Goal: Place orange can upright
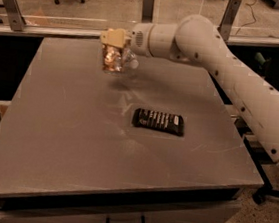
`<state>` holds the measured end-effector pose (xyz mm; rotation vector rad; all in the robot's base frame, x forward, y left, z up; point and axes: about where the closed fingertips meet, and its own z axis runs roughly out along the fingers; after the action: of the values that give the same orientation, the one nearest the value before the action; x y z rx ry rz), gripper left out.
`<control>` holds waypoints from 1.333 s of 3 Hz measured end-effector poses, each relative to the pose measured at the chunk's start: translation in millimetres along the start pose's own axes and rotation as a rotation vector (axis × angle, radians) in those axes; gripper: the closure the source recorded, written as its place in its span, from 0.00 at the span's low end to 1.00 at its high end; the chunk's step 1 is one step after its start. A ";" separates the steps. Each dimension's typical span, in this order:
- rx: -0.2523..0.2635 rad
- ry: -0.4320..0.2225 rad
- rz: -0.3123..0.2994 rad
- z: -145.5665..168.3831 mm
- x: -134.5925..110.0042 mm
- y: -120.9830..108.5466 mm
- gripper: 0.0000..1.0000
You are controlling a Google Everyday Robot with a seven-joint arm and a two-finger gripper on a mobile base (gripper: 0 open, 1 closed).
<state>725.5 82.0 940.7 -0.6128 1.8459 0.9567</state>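
The orange can [112, 58] is shiny copper-orange with pale mottling and hangs roughly upright near the back of the grey table [67, 125], a little above it. My gripper [113, 44] reaches in from the right on the long white arm [226, 58] and is shut on the can's upper part, its tan fingers [113, 36] over the top. The can's top end is hidden by the fingers.
A clear plastic bottle [131, 61] lies just behind and right of the can, mostly hidden. A dark snack packet [158, 121] lies flat at the table's middle right. A glass rail and office chairs stand beyond the back edge.
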 end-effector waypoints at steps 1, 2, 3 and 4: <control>0.005 0.004 -0.025 -3.3 9.6 -6.4 1.00; -0.045 -0.009 0.008 -0.1 9.6 0.9 1.00; -0.149 -0.061 -0.047 6.6 20.3 11.8 1.00; -0.253 -0.093 -0.172 10.9 28.9 30.3 1.00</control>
<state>696.0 107.9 922.6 -0.8519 1.5743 1.0919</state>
